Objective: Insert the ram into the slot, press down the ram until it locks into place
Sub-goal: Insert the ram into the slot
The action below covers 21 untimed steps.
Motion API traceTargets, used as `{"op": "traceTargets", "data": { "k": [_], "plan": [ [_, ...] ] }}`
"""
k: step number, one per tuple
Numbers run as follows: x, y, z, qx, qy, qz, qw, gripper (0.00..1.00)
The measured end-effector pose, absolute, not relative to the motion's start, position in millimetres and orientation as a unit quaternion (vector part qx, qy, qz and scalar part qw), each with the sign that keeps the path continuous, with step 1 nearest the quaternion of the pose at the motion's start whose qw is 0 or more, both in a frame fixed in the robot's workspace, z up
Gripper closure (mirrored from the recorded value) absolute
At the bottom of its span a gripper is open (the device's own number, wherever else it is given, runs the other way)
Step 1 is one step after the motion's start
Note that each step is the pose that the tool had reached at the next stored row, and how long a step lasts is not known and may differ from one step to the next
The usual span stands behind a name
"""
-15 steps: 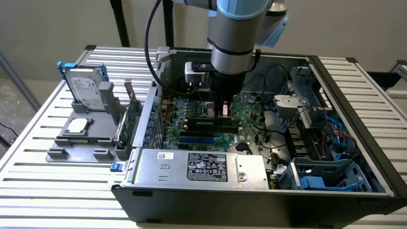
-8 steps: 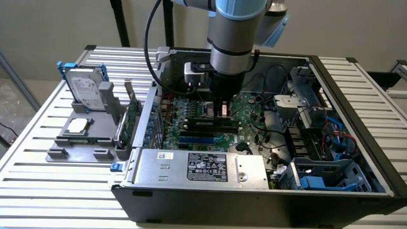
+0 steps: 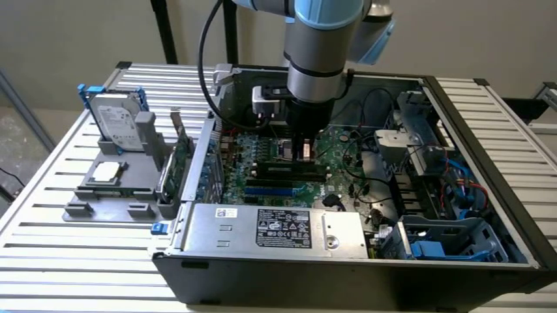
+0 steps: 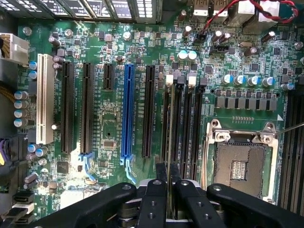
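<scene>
**Ram lined up on its slot, lock not confirmed**

My fingers [image 4: 163,175] are clenched on the ram [image 4: 169,133]. I hold it upright, so from my wrist I see it as a thin pale edge running away from my fingertips. It lies along the slot [image 4: 166,114], the outermost of the parallel black memory sockets, on the side nearer the blue slot [image 4: 127,111] and away from the CPU socket [image 4: 242,164].

In the exterior view I am reaching straight down into the open case [image 3: 348,274] on the slatted desk [image 3: 52,261], and my fingers [image 3: 303,153] are low over the motherboard [image 3: 261,182].

I judge that the pick-up and the alignment are done. I cannot tell whether the bottom edge of the ram has entered the socket, or whether the end latches have closed. Since I am gripping it, I take the pressing and locking as unfinished.
</scene>
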State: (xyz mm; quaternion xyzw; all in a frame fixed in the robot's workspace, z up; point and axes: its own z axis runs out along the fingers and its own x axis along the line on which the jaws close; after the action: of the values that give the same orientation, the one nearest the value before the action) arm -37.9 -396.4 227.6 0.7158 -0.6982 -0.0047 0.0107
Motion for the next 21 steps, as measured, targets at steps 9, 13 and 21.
{"op": "traceTargets", "data": {
  "k": [9,13,21],
  "plan": [
    [-37.9,-396.0,227.3,0.716,-0.698,-0.001,0.014,0.86],
    [-37.9,-394.9,226.7,0.716,-0.698,-0.001,0.014,0.86],
    [-37.8,-394.6,226.1,0.715,-0.699,-0.001,0.015,0.86]
  ]
}}
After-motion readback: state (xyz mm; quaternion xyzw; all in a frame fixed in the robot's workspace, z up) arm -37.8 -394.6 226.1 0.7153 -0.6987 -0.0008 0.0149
